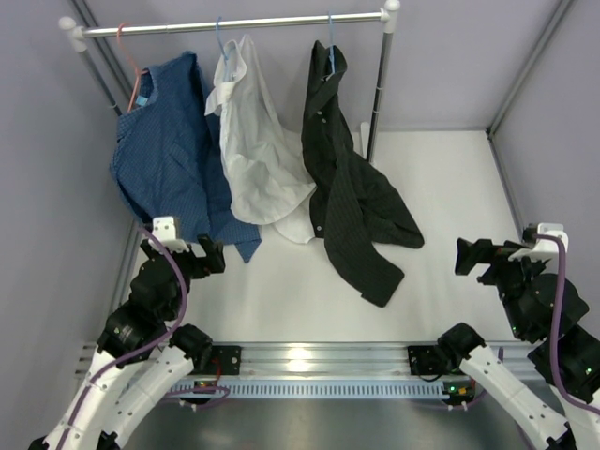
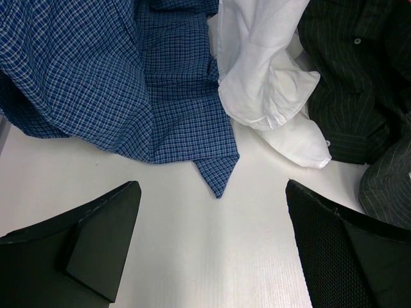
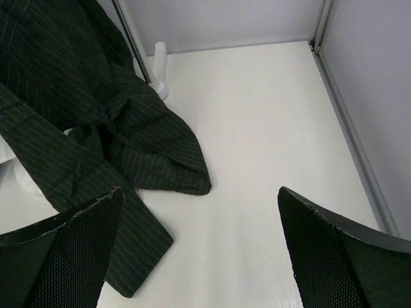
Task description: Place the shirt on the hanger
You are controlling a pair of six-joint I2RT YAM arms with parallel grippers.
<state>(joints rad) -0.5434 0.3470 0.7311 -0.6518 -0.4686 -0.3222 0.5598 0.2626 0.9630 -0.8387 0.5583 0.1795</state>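
The black pinstriped shirt (image 1: 352,197) hangs by its collar from the thin light-blue hanger (image 1: 330,52) on the rail, and its lower part and sleeves spread over the white table. Only the hanger's hook and neck show; the rest is hidden in the collar. My left gripper (image 1: 211,255) hovers open near the front left, well away from the shirt. In the left wrist view the left gripper (image 2: 212,192) has bare table between its fingers, with the shirt (image 2: 356,83) at the far right. My right gripper (image 3: 200,192) is open and holds nothing, with the shirt (image 3: 77,109) to its left.
A blue checked shirt (image 1: 164,159) hangs on a pink hanger (image 1: 131,66), and a white shirt (image 1: 258,150) on a blue hanger (image 1: 220,42). Both share the metal rail (image 1: 234,25). The rack's right post (image 1: 378,94) stands behind the black shirt. Grey walls close in both sides.
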